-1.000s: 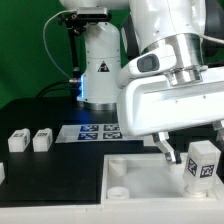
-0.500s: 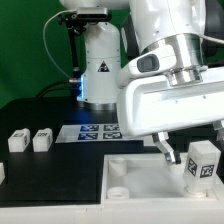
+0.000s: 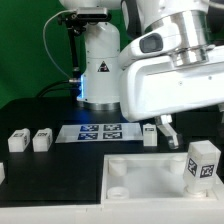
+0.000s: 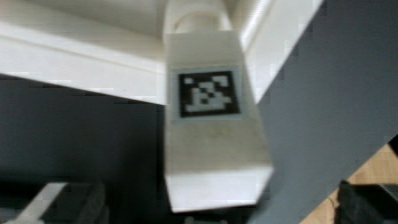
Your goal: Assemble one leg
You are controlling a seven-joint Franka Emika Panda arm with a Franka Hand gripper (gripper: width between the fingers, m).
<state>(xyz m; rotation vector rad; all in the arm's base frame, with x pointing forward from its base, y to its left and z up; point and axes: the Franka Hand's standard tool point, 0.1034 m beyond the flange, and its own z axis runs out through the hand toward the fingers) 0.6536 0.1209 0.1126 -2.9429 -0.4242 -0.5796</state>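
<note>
Leg [image 3: 203, 160], a small white block with a black-and-white tag on its face, stands upright on the near right part of the white plate [image 3: 150, 172], towards the exterior view's right; whether its foot sits in one of the plate's sockets cannot be told; a round socket [image 3: 117, 172] on the plate's left side shows only its own white floor.

One spare leg [image 3: 17, 141] and a second spare leg [image 3: 41, 140] stand side by side on the black tabletop [image 3: 60, 175] at the exterior view's left, well apart from the plate; a fourth leg [image 3: 150, 133] stands just beyond the plate's far edge, near the end of the marker board [image 3: 95, 131].

The arm [image 3: 170, 75] hangs above the plate; its dark fingers [image 3: 167, 129] are just beside the fourth leg and clear of the one on the plate; they stand wide apart and have hold of nothing.

In the wrist view a tagged leg [image 4: 208, 110] fills the middle, with one dark finger [image 4: 329, 130] close along its side; whether they touch cannot be told, nor which of the four legs it is.
</note>
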